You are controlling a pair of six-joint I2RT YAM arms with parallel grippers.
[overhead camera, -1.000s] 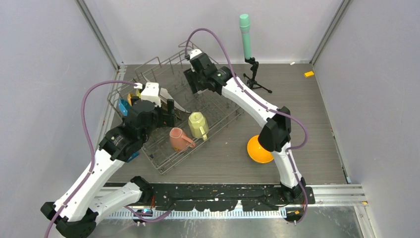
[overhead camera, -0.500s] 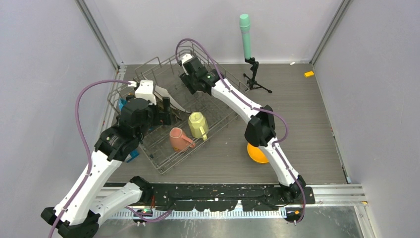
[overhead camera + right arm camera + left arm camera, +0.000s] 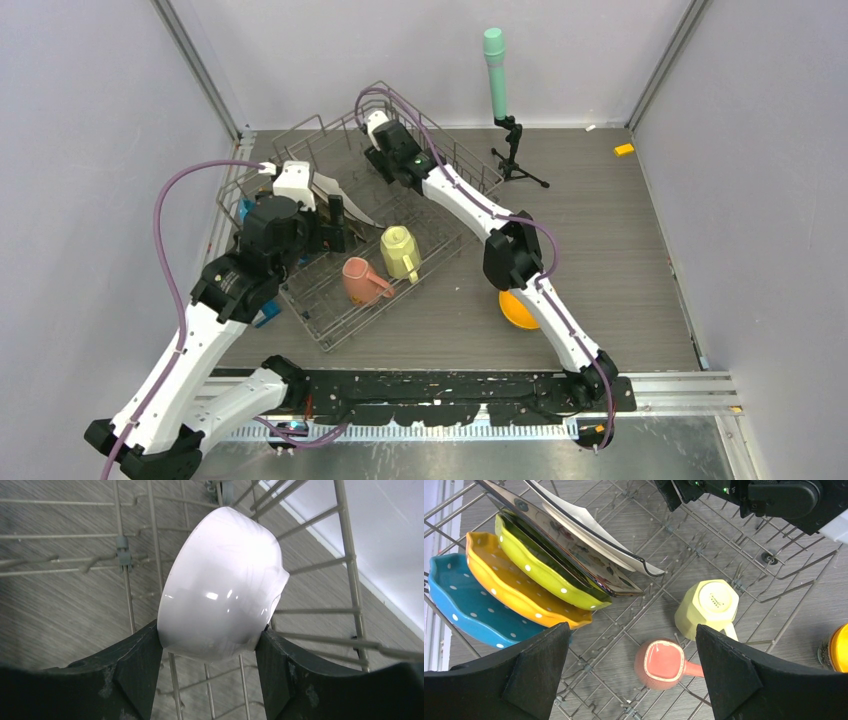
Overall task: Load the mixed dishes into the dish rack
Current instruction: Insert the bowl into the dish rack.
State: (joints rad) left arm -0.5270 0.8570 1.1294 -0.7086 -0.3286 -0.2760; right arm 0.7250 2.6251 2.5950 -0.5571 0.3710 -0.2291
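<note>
The dish rack [image 3: 330, 322] lies at the left of the table. In the left wrist view the blue plate [image 3: 459, 600], orange plate [image 3: 519, 585], yellow-green plate [image 3: 544, 565] and white square plate [image 3: 589, 525] lean in its tines. The pale-yellow mug [image 3: 709, 607] and pink mug [image 3: 664, 662] sit on its floor. My left gripper [image 3: 630, 640] hangs open and empty above the pink mug. My right gripper [image 3: 210, 640] is shut on a white bowl [image 3: 222, 585], tilted over the rack's far corner wires [image 3: 350, 555]. The orange bowl [image 3: 515, 312] rests on the table, partly behind the right arm.
A green-topped cylinder on a black tripod [image 3: 495, 60] stands at the back, right of the rack. A small orange piece [image 3: 624, 150] lies at the far right. A blue box [image 3: 267, 316] sits beside the rack's left edge, under my left arm.
My right arm has moved lower, carrying the white bowl to the rack's far corner. My left arm has barely moved and stays open.
</note>
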